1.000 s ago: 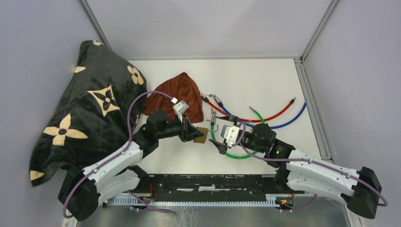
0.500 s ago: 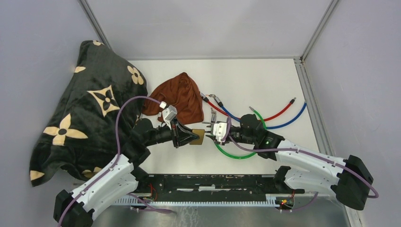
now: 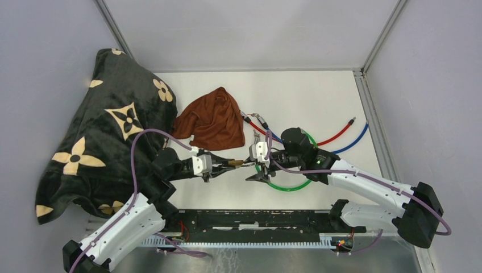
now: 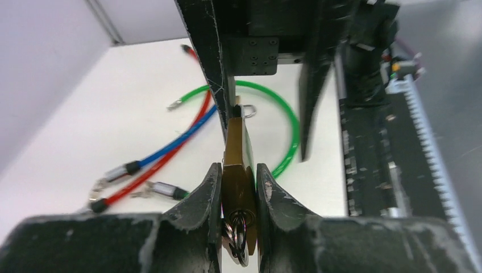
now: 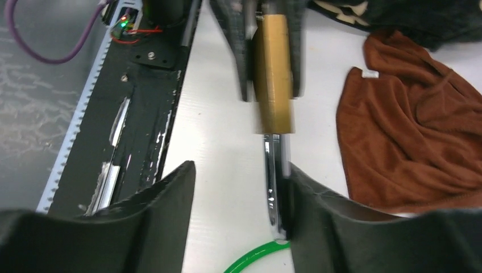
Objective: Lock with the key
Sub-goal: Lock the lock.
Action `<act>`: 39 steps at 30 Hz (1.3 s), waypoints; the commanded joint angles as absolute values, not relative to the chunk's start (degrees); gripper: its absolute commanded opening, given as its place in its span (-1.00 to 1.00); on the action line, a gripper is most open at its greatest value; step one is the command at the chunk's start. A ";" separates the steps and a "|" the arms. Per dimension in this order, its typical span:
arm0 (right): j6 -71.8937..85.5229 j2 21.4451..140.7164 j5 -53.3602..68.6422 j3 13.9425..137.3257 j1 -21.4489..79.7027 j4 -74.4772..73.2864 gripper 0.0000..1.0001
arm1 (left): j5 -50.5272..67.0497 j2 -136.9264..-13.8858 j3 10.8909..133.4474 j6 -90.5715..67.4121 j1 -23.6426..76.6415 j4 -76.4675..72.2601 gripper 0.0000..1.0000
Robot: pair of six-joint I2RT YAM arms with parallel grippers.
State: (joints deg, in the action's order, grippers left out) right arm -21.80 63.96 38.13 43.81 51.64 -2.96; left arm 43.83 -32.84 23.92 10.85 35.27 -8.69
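Observation:
A brass padlock [image 3: 237,164] hangs above the table between the two arms, and my left gripper [image 3: 227,165] is shut on its body [image 4: 239,165]. A key ring with the key [image 4: 241,239] hangs at the lock's underside between the left fingers. The steel shackle [image 5: 271,176] points toward my right gripper [image 3: 252,165]. In the right wrist view the right gripper [image 5: 239,170] stands open around the shackle. The shackle lies against one finger [image 5: 301,193], and the other finger [image 5: 170,193] is well clear of it.
A brown cloth [image 3: 210,122] lies behind the lock, and a dark patterned blanket [image 3: 108,131] covers the left side. A green cable loop [image 3: 284,185] lies under the right gripper, with red [image 3: 335,133] and blue [image 3: 352,145] cables beyond. A black rail [image 3: 256,219] runs along the near edge.
The left arm has risen higher and turned the padlock edge-on. The right gripper has moved left over the shackle and narrowed its jaws from wide open.

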 commanded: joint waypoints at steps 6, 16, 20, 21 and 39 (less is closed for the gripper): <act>-19.01 58.17 31.63 44.03 52.51 -6.49 0.96 | 43.14 -29.81 28.37 48.77 34.64 -7.11 -0.95; -19.92 60.11 26.25 44.21 52.51 0.50 0.83 | 46.38 -32.33 31.98 27.88 34.66 -3.53 -0.95; -21.49 60.08 28.98 43.39 52.37 -0.75 0.80 | 42.78 -32.52 31.82 9.28 34.68 -10.89 -0.95; -20.96 58.77 29.05 42.37 52.28 1.59 0.82 | 43.29 -32.41 31.60 7.54 34.64 -11.83 -0.95; -9.96 60.97 24.83 39.13 52.28 12.51 -1.00 | 30.02 -33.51 29.10 -3.14 34.66 -10.25 -0.63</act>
